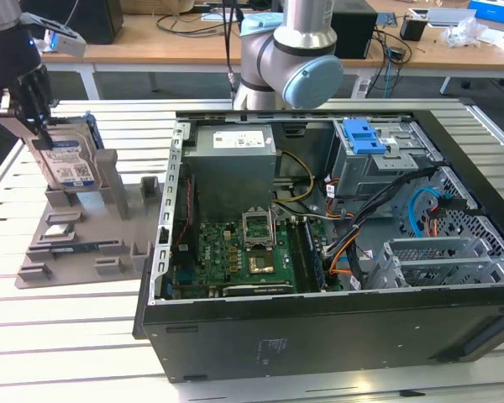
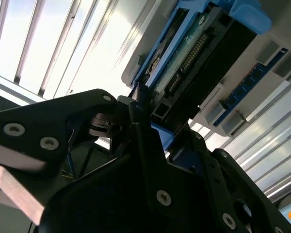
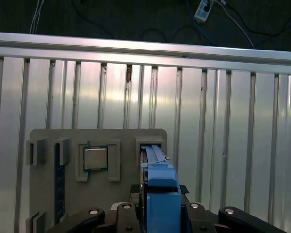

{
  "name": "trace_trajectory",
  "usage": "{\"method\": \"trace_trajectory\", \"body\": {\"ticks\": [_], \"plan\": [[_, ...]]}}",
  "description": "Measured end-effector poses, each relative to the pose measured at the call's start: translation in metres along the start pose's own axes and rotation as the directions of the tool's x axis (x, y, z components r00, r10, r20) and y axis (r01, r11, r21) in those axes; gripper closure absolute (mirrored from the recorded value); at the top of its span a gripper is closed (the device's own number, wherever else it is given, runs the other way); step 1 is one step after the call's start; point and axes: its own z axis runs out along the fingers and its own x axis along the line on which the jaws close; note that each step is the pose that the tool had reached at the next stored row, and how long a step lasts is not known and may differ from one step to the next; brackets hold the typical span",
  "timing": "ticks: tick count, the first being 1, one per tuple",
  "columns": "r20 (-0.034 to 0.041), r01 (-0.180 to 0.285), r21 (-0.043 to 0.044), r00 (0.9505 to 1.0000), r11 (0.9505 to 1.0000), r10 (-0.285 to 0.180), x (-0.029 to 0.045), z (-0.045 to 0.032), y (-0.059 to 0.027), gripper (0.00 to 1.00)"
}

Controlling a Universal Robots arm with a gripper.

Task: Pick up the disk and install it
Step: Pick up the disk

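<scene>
Fingers (image 1: 34,105) tight around the upright disk (image 1: 91,138), its white-and-blue barcoded label (image 1: 71,164) illegible.

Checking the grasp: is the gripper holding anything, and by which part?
The disk; the gripper holds it by its upper end, jaws closed on it.

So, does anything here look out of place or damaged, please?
Nothing stands out: the silver hard drive with blue side rails stands upright at the grey plastic holder, gripped by the black gripper; the open computer case looks undamaged.
</scene>
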Motion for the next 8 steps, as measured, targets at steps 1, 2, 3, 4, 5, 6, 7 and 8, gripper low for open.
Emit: {"method": "trace_trajectory", "body": {"ticks": [1, 2, 3, 4, 5, 6, 7, 8], "plan": [[0.0000, 0.000, 0.0000, 1.0000, 1.0000, 0.000, -0.0002, -0.0079, 0.0002, 0.64], [0.0001, 0.000, 0.0001, 1.0000, 1.0000, 0.000, -0.0004, -0.0172, 0.0005, 0.64], [0.0000, 0.000, 0.0000, 1.0000, 1.0000, 0.000, -0.0005, -0.0209, 0.0007, 0.64], [0.0000, 0.000, 0.0000, 1.0000, 1.0000, 0.000, -0.0005, -0.0244, 0.0008, 0.64], [0.0001, 0.000, 0.0001, 1.0000, 1.0000, 0.000, -0.0007, -0.0311, 0.0010, 0.64], [0.0000, 0.000, 0.0000, 1.0000, 1.0000, 0.000, -0.0008, -0.0368, 0.0011, 0.64], [0.0000, 0.000, -0.0001, 1.0000, 1.0000, 0.000, -0.0011, -0.0400, 0.0012, 0.64], [0.0000, 0.000, 0.0000, 1.0000, 1.0000, 0.000, -0.0019, -0.0447, 0.0014, 0.64]]}}
